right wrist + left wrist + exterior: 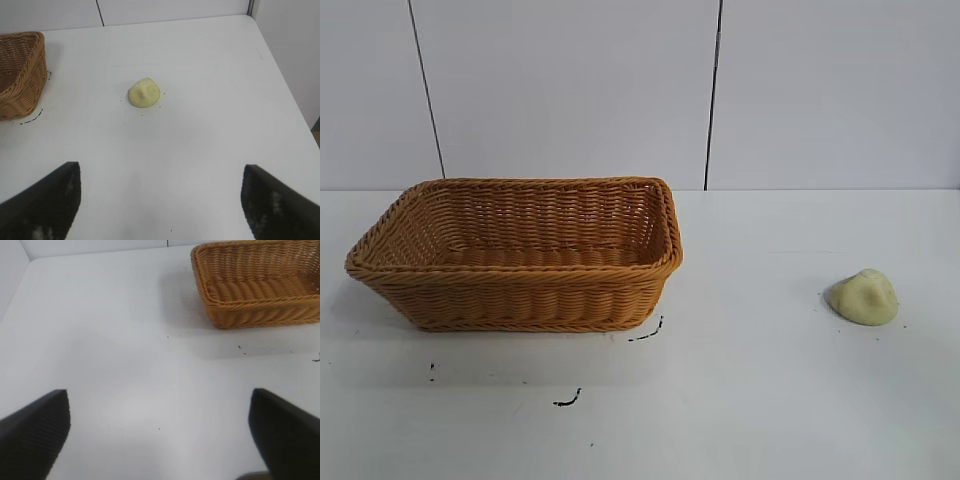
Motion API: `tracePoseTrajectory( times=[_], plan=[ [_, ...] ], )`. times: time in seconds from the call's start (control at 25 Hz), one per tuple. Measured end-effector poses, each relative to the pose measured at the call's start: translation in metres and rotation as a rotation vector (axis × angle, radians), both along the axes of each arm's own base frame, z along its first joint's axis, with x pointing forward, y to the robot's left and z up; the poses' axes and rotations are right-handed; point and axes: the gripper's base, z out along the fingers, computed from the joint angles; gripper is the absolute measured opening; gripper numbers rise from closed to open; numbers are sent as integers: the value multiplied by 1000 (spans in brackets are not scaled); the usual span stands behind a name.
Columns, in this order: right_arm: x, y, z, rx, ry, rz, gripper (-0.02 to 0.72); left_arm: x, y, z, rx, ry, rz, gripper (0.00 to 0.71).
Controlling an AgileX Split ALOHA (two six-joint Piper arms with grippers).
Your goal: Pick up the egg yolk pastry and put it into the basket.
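Black scuff marks (568, 400) sit lowest in the exterior frame, on the white table (770, 400), just below the basket (520, 255). Basket fills left-centre of that frame, empty, open side up, long side facing the camera, probably set there as an easy drop target. Pastry (864, 297) lies at right-centre, well apart from the basket, alone on bare table, resting flat side down with a slight peak on top. Neither arm shows in the exterior view.

Right wrist view: right gripper (160, 200) at the bottom edge, fingers (45, 205) spread wide, nothing between them. Pastry (144, 93) sits above centre of that frame, roughly lined up with the gap between the fingers, so the right arm looks aimed at it already. Basket corner (20, 75) shows at upper left. Gripper well short of the pastry, no contact.

Left wrist view: left gripper (160, 435) at the bottom edge, fingers (35, 435) also spread wide, empty, over bare table. Basket (255, 290) is at upper right of that frame. No pastry in this view; left arm looks parked.

Judgement: task at the start, pastry not yet picked. Right arm is the likely worker since the pastry lies on its side. Next move would need a reach forward and down, fingers straddling the lump. Pastry looks soft, so a hard squeeze could dent it.
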Motion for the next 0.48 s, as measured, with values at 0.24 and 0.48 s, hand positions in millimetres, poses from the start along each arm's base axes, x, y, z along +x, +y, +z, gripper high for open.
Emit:
tracePoseTrajectory(
  times=[0.24, 0.48],
  plan=[
    [0, 0, 0, 2, 0, 1, 624, 0, 0, 0, 0, 0, 0, 697],
    [-1, 0, 7, 2, -7, 2, 624, 0, 0, 0, 0, 0, 0, 697]
  ],
)
